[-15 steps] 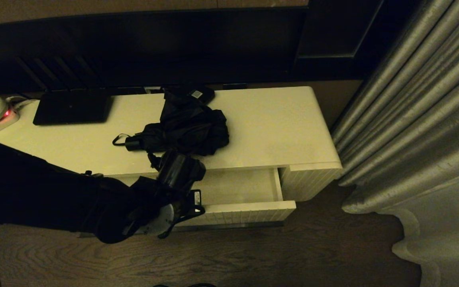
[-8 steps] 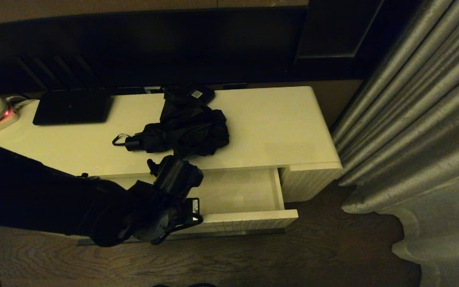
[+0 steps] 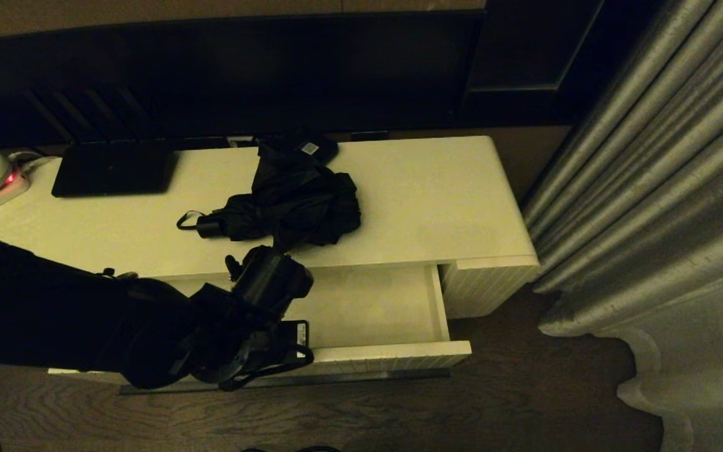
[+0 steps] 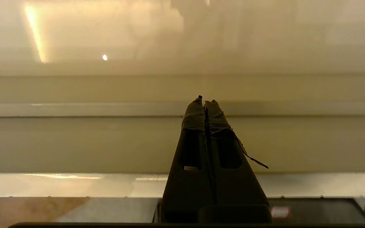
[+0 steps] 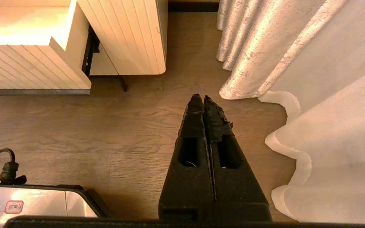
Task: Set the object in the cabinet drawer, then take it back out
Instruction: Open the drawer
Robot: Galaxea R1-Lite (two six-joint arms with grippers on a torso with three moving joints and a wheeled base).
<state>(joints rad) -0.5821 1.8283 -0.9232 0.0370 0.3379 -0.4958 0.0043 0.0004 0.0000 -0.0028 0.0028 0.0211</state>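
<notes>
Beyond and above the left gripper (image 4: 204, 103), whose two tapered black fingers are pressed flat together on nothing, stretches the long cream-white cabinet top (image 3: 424, 201); the wide cream-white drawer with its ribbed front (image 3: 393, 358) stands pulled out beneath it, its pale interior bare where it can be seen, and the gripper sits low at the drawer's front, close to the long thin dark bar handle (image 3: 361, 375). The black compact folding umbrella with loose bunched fabric (image 3: 299, 210) lies on the cabinet top, just past the drawer's back edge, up and away from this gripper. Its long axis runs roughly crosswise to the gripper's reach, the bulky fabric toward the robot's right. Its short cylindrical handle (image 3: 209, 227) points toward the robot's left, ending in a thin wrist loop (image 3: 186, 220). The left arm is clearly the nearer one; the right gripper (image 5: 204, 100), also clenched empty, hangs over the wooden floor (image 5: 131, 126) beside the pale curtain (image 5: 312, 79), well apart from the umbrella. The coming reach probably means rising over the cabinet edge.
</notes>
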